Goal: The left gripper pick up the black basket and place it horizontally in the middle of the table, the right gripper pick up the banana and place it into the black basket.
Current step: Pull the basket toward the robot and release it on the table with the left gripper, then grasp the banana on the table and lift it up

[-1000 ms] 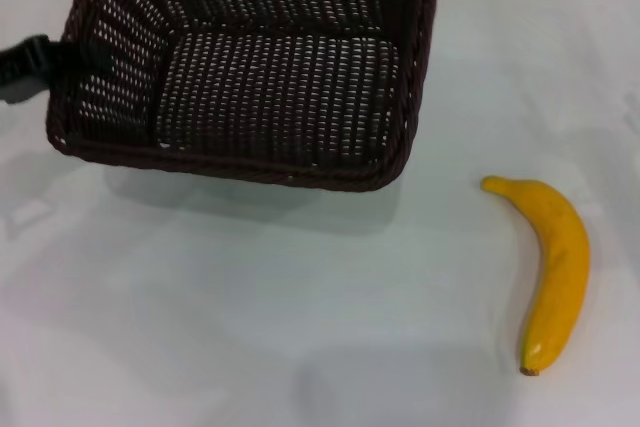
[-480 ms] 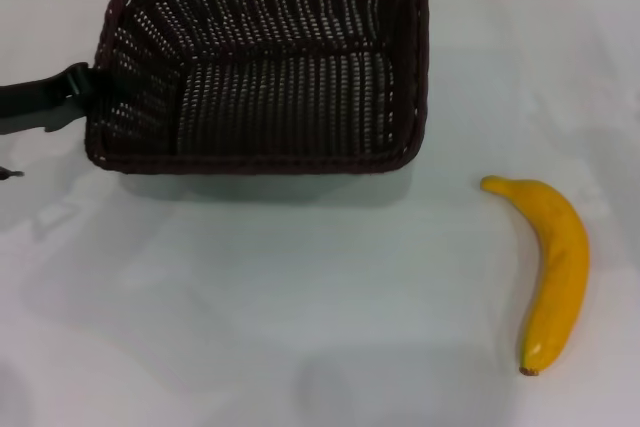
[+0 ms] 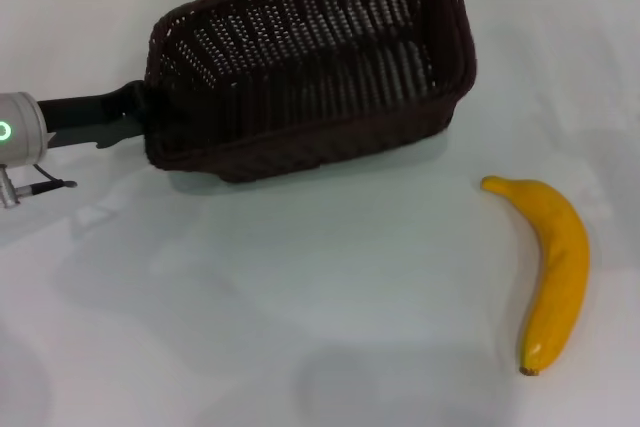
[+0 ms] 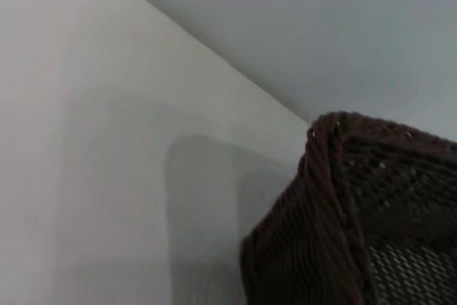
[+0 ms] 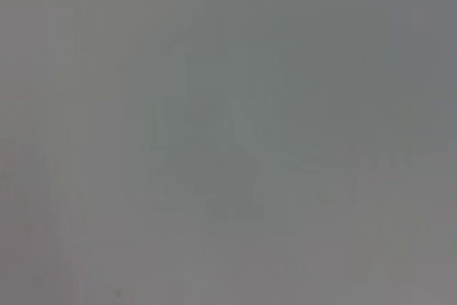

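Left tool (image 3: 140,112) on black basket (image 3: 320,57) end.

The black basket (image 3: 310,67) in the upper middle of the head view is woven wicker-like material, dark brown-black and matt, its slatted sides open-meshed and rough. In the left wrist view its rim (image 4: 328,198) shows as a thick braided cord with a coarse, ridged texture. The banana (image 3: 555,267) at the lower right is smooth and softly glossy yellow, with a dull brown tip. The table (image 3: 300,327) is smooth, white and faintly sheened, carrying soft shadows.
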